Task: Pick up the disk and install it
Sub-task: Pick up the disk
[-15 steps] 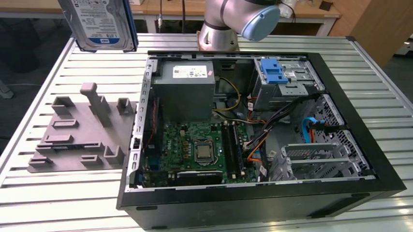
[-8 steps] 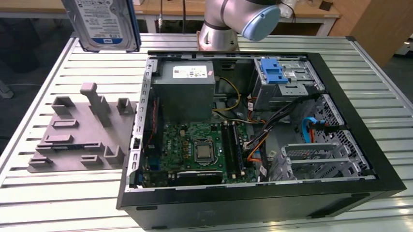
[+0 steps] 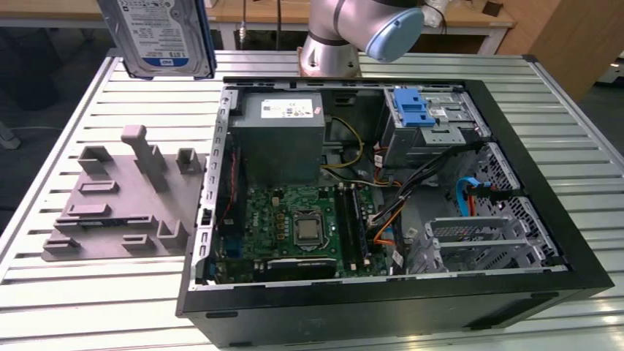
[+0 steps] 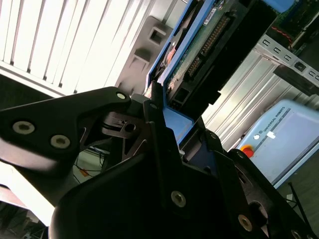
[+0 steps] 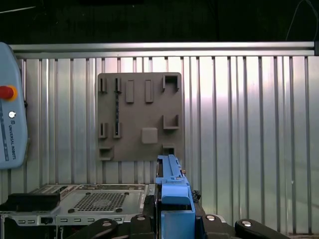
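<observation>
My tool (image 4: 167, 119) is clamped on the disk (image 3: 164, 36), held high over the table (image 3: 98, 307) edge beside the grey fixture plate (image 3: 117, 197). Loose cables (image 3: 421, 178) crossing the open computer case (image 3: 390, 307) could snag it, jamming it short of the drive cage (image 3: 478, 234).

This was a robotics lab. An opened computer case (image 3: 390, 303) lay on a slatted metal bench (image 3: 98, 292), a teach pendant (image 5: 10, 114) nearby.
</observation>
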Controlling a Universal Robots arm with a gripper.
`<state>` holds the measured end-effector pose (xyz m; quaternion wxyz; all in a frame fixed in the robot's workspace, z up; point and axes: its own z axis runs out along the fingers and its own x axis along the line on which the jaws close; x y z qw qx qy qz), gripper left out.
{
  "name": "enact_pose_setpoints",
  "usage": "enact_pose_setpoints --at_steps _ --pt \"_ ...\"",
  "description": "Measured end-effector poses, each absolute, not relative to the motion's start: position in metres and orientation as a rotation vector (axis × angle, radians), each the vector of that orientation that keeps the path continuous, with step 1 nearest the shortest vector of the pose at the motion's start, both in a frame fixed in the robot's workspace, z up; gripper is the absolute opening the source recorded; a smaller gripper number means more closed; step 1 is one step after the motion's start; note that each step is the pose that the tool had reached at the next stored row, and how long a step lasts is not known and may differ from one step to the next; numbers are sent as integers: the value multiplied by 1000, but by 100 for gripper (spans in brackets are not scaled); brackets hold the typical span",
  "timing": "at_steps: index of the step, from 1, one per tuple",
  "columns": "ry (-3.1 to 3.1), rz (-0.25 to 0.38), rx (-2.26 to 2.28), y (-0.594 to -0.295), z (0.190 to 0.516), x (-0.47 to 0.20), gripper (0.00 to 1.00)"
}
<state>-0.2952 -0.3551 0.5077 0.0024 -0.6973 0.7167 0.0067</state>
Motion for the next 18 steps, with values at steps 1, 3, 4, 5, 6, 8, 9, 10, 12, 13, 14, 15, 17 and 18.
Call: enact_pose_setpoints --at_steps 1,3,4,5,6,8,9,10,12,13,14,15,17,18 --pt "2248 21 -2187 -355 508 -295 36" --pt "2248 21 -2187 -355 508 -294 36" --pt "2248 21 -2187 -355 508 -293 36" --pt "2248 21 -2187 -355 508 -292 36" --pt "2248 21 -2187 -355 508 -292 36" --pt "2248 21 -2187 -355 508 -291 36" --pt "2248 21 -2187 -355 508 -291 36" --pt "2248 21 -2187 -355 508 -290 36" --pt "2248 21 -2187 -355 508 -289 36" --pt "2248 21 -2187 -355 508 -289 36" --pt "2248 21 -2187 -356 508 -288 36" --pt "2248 21 -2187 -356 508 -288 36" --pt "2248 21 -2187 -356 507 -287 36" --pt "2248 21 -2187 -356 507 -286 36"
